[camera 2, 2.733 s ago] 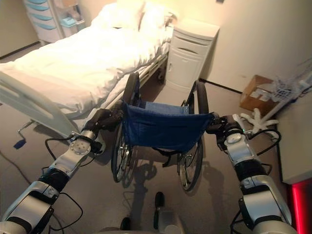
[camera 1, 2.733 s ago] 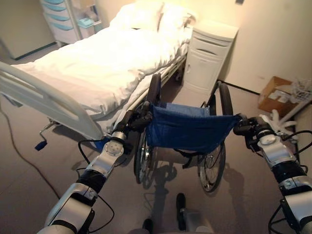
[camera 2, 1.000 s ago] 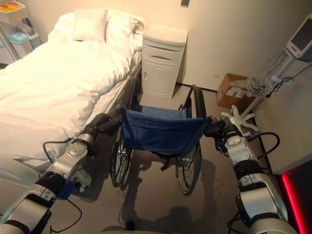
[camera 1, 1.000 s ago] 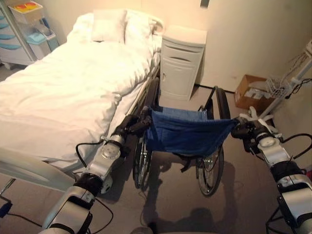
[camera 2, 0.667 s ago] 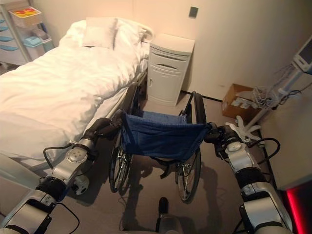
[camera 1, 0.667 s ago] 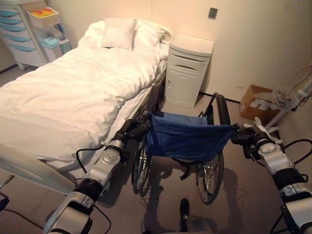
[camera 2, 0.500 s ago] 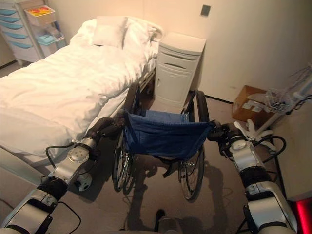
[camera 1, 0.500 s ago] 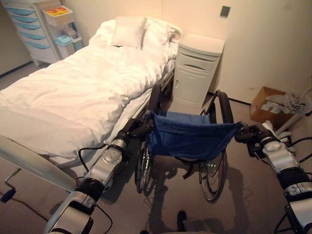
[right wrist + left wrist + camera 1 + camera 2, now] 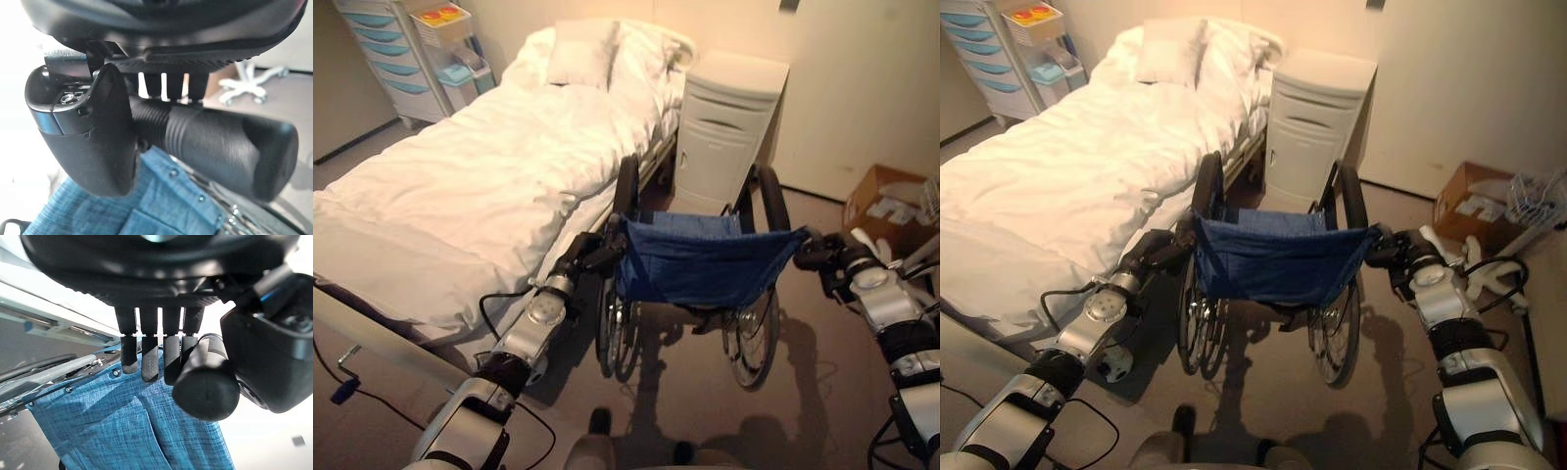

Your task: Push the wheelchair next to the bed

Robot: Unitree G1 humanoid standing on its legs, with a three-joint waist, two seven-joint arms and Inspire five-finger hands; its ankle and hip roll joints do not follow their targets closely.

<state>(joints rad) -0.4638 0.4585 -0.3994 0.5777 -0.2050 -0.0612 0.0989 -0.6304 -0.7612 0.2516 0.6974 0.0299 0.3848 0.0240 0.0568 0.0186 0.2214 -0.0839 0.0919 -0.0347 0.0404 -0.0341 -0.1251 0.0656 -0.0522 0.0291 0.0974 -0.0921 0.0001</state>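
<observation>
Both hands, left hand (image 9: 590,255) and right hand (image 9: 818,257), are clenched on the push handles (image 9: 210,132) so the wheelchair (image 9: 700,259) is steered alongside the bed (image 9: 460,196).

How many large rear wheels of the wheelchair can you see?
2: the left wheel beside the bed, the right wheel toward the cardboard box. Small front casters may be hidden.

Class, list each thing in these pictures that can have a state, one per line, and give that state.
wheelchair: unfolded, unoccupied, alongside the bed.
bed: made, unoccupied.
bedside cabinet: door and drawer closed.
cardboard box: open.
left hand: curled round the left push handle.
right hand: curled round the right push handle.
</observation>
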